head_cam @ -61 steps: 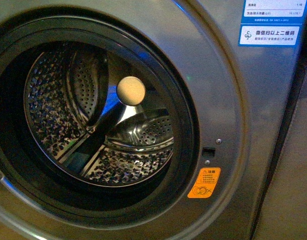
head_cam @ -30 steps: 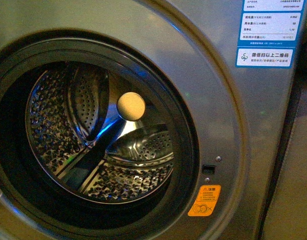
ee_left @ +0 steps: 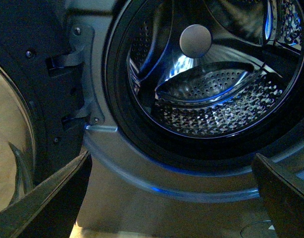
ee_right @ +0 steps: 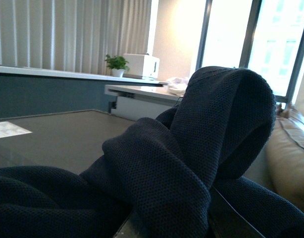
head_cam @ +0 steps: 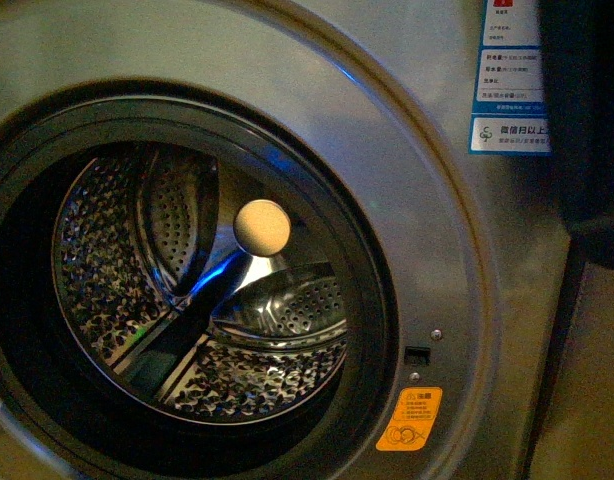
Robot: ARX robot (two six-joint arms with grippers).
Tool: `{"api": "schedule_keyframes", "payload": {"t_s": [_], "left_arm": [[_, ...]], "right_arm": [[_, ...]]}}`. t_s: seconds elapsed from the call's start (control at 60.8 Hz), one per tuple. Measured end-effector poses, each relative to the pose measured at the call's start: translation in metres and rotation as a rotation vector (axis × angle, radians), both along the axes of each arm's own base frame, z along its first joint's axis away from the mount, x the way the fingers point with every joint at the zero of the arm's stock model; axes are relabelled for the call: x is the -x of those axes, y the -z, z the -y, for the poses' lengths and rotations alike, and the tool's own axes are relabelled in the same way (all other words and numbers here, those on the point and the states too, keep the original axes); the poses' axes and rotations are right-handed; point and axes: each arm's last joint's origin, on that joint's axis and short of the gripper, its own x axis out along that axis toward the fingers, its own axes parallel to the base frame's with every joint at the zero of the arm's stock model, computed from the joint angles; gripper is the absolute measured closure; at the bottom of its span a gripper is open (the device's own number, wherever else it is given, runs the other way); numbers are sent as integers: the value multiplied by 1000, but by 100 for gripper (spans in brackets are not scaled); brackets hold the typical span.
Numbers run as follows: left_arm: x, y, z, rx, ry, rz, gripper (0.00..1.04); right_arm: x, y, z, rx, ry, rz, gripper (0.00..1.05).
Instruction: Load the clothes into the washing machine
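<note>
The washing machine [head_cam: 457,250] fills the front view, its black-rimmed porthole open onto the shiny perforated steel drum [head_cam: 197,290], which holds nothing. A dark navy mass [head_cam: 587,120] hangs at the right edge in front of part of the label. In the right wrist view the clothes [ee_right: 191,163], dark navy fine-weave fabric, are bunched over my right gripper [ee_right: 177,218], which is shut on them with its fingers mostly hidden. My left gripper [ee_left: 172,198] is open just below the porthole rim, with nothing between its dark fingers [ee_left: 48,198].
The open door [ee_left: 23,99] with its glass bowl stands beside the porthole in the left wrist view. An orange sticker [head_cam: 408,419] and a blue-white label [head_cam: 507,90] mark the front panel. A beige sofa [ee_right: 290,158], a grey flat top [ee_right: 58,134] and a potted plant [ee_right: 116,63] show behind the clothes.
The front view has shifted, so the label and porthole sit lower in the picture. A dark navy mass has come in at the top right and covers part of the label.
</note>
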Motion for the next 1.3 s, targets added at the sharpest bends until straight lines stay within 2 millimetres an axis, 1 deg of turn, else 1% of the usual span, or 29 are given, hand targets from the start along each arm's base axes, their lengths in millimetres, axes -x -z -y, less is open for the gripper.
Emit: {"api": "schedule_keyframes", "payload": {"t_s": [0.033, 0.099, 0.197, 0.378, 0.592, 0.658, 1.25, 1.3], "left_arm": [[0, 0, 0, 0, 0, 0, 7], [0, 0, 0, 0, 0, 0, 7], [0, 0, 0, 0, 0, 0, 7], [0, 0, 0, 0, 0, 0, 7], [0, 0, 0, 0, 0, 0, 7], [0, 0, 0, 0, 0, 0, 7], [0, 0, 0, 0, 0, 0, 7], [-1, -3, 0, 59, 82, 29, 7]], "right_arm": [[-2, 2, -14, 6, -22, -3, 95], [-4, 4, -34, 15, -53, -9, 95], [-5, 8, -71, 38, -111, -17, 95], [-1, 11, -114, 37, -200, -39, 95], [5, 19, -151, 44, -282, -50, 95], [5, 20, -153, 43, -289, -53, 95], [5, 19, -153, 38, -277, -52, 95], [5, 19, -153, 38, -277, -52, 95]]}}
